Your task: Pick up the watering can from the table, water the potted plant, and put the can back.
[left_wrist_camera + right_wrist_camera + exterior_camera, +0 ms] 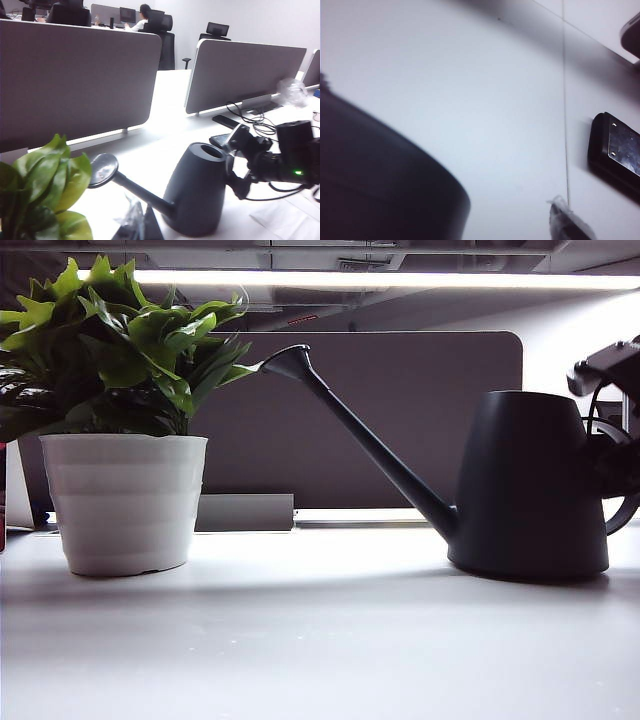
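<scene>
1. One wide white worktop carries everything, with a dark grey divider panel standing along its back edge.
2. Next in size, the potted plant stands on the left of the exterior view, bushy green leaves above a white ribbed pot; its leaves also show at the edge of the left wrist view.
3. Well apart from it, the matte black watering can sits upright on the worktop at the right; the left wrist view shows it too, open top up. Its long thin spout slants up toward the plant, the flared tip near the outermost leaves but whether it touches them cannot be told.
4. At the can's handle side is the right arm, dark at the right edge of the exterior view; the right pincer stands right against the handle side of the can with its jaws spread wide. Whether the fingers touch the handle cannot be told. The right wrist view shows the can's blurred dark body, the worktop and a black device at the right edge.
5. Of the left pincer, only a dark, blurred tip shows, but it is shut on nothing.
6. Smallest, a dark phone and cables lie beyond the can.
</scene>
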{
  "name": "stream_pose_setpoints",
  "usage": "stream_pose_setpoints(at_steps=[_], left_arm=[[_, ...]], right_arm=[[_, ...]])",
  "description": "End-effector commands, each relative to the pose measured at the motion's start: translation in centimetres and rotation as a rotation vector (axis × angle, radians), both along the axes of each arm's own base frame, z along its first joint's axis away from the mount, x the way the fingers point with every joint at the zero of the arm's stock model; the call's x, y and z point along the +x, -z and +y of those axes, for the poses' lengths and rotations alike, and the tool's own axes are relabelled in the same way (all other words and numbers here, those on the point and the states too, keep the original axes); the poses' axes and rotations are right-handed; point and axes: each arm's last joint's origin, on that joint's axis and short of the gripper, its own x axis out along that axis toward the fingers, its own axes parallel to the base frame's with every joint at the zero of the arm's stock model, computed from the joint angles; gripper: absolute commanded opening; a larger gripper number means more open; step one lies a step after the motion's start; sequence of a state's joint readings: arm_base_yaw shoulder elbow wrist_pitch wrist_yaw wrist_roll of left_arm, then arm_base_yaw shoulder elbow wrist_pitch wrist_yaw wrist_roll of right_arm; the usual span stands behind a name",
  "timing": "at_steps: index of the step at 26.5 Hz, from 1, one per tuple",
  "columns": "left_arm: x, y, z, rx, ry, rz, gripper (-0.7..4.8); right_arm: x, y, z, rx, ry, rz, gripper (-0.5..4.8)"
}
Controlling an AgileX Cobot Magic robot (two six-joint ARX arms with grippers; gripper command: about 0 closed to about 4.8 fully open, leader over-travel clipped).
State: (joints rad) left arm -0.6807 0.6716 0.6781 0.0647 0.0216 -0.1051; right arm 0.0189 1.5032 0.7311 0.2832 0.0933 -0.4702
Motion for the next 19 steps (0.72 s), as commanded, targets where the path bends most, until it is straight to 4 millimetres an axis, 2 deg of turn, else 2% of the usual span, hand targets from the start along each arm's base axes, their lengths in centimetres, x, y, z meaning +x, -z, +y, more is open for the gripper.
stream_pose_setpoints(at_steps=[1,6,8,9,19], left_arm=[[-0.2,-0.4,0.0,-0.009,0.035,-0.016,-0.05],[-0.2,-0.3,0.0,-0.004,0.049,-0.011,-0.05],[-0.2,-0.3,0.0,-0.003,0.051,-0.01,-0.05],[-0.2,-0.2,0.0,-0.001,0.054,-0.007,-0.05],[-0.2,0.4,-0.1,0.031,0.055,0.047,-0.05]], right_arm=[[0.9,0.1,0.1,0.002,-0.004,-0.071,4.79],[1.7,0.1,0.1,0.041,0.007,-0.154,4.73],[1.8,-0.2,0.2,0.069,-0.004,-0.191,3.82],[1.8,-0.4,0.2,0.076,-0.01,-0.209,3.72],[2.1,-1.8,0.3,0.069,-0.058,-0.35,3.72]])
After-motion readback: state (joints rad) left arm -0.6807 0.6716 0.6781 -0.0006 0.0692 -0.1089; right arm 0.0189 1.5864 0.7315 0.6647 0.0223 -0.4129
